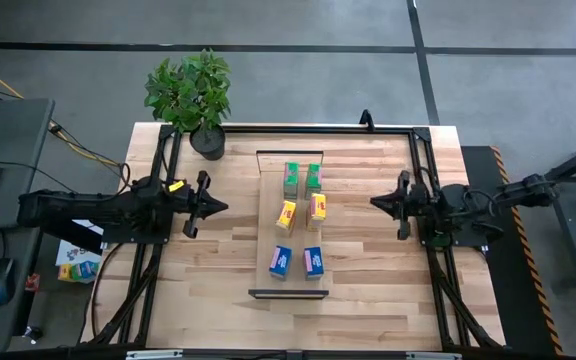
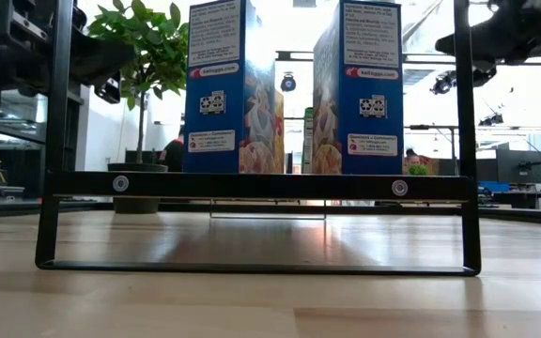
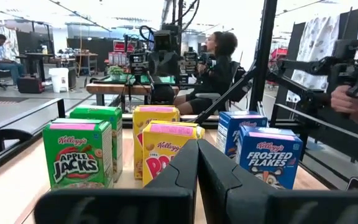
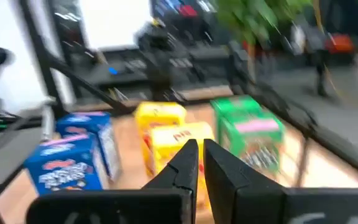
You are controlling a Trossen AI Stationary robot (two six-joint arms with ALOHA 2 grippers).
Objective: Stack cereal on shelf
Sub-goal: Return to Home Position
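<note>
Six small cereal boxes stand upright in pairs on the long light-wood shelf (image 1: 299,238) in the middle of the table. The green pair (image 1: 302,180) is at the far end, the yellow pair (image 1: 302,212) in the middle, and the blue pair (image 1: 297,262) at the near end. The low view shows the blue boxes (image 2: 289,89) behind the shelf's black end bracket (image 2: 252,185). My left gripper (image 1: 220,207) hovers shut to the left of the shelf, pointing at the yellow boxes (image 3: 160,146). My right gripper (image 1: 376,203) hovers shut to the right, also pointing at them (image 4: 166,140).
A potted plant (image 1: 193,95) stands at the table's far left corner. Black frame rails (image 1: 158,180) run along the table's left, right and far edges. Bare tabletop (image 1: 228,260) lies on both sides of the shelf. A seated person (image 3: 213,68) shows beyond the table, and a hand (image 3: 347,99) at the side.
</note>
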